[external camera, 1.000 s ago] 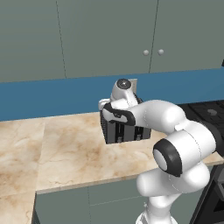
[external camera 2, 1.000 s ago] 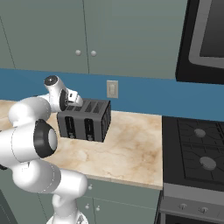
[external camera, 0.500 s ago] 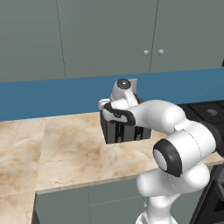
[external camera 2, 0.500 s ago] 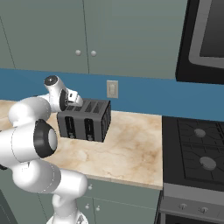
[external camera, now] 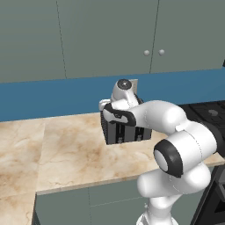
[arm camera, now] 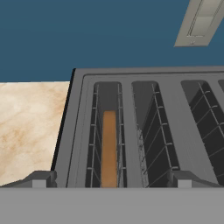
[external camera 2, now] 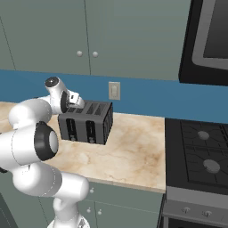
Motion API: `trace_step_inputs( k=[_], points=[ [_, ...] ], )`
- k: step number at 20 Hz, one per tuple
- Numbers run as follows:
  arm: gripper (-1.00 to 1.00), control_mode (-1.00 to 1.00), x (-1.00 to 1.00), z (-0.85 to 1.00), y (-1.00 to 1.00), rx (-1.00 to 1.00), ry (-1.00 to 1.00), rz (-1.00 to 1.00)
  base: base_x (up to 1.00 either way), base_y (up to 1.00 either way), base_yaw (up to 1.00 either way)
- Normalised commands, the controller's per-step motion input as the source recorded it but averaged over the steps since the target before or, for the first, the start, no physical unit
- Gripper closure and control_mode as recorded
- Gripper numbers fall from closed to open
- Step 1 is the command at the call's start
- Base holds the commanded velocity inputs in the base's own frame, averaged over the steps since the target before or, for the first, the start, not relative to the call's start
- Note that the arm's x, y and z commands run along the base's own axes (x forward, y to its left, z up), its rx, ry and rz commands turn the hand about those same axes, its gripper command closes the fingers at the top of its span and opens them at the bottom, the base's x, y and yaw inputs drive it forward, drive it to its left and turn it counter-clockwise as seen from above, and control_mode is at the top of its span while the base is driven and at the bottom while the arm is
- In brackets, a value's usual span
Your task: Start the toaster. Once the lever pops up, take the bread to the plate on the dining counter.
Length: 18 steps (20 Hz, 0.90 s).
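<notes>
**Claw hanging wide open over the toaster, bread sitting low in the leftmost slot**

Left base view: the toaster (external camera: 125, 129) is standing on the marble table (external camera: 66, 149) near the blue backsplash (external camera: 48, 99), with the arm's wrist reaching over its top from the right. The hand is covering most of the toaster's top here, so the slots are hidden; the front face with its dark lever tracks is peeking out beneath the forearm. I cannot tell from this side whether a lever is up or down.

Right base view: the toaster (external camera 2: 86, 121) is showing its whole front and right side, and both black lever tracks are looking clear. The hand is hovering at the toaster's far left top corner. A wall outlet (external camera 2: 114, 91) is sitting on the backsplash behind it, and a stove (external camera 2: 198, 151) is lying well apart to the right.

Hand view: the claw (arm camera: 109, 178) is looking at a slant into the slots, its tips spread wide and gripping nothing. The bread (arm camera: 109, 148) is resting deep in the leftmost slot, edge-on, something neither base view is revealing.

Judging the step: the toast is looking too low to pinch, so the lever probably needs to pop up first. The claw should be waiting above the slot until the bread pops up and then gripping it, avoiding the slot rims.
</notes>
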Motion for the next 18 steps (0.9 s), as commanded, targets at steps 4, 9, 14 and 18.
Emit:
trace_step_inputs(
  k=[4, 9, 14, 18],
  points=[
    [-1.0, -1.0, 0.0, 0.0, 0.0, 0.0, 0.0, 0.0, 0.0, 0.0, 0.0],
    [-1.0, -1.0, 0.0, 0.0, 0.0, 0.0, 0.0, 0.0, 0.0, 0.0, 0.0],
    [-1.0, -1.0, 0.0, 0.0, 0.0, 0.0, 0.0, 0.0, 0.0, 0.0, 0.0],
    [-1.0, -1.0, 0.0, 0.0, 0.0, 0.0, 0.0, 0.0, 0.0, 0.0, 0.0]
  ],
)
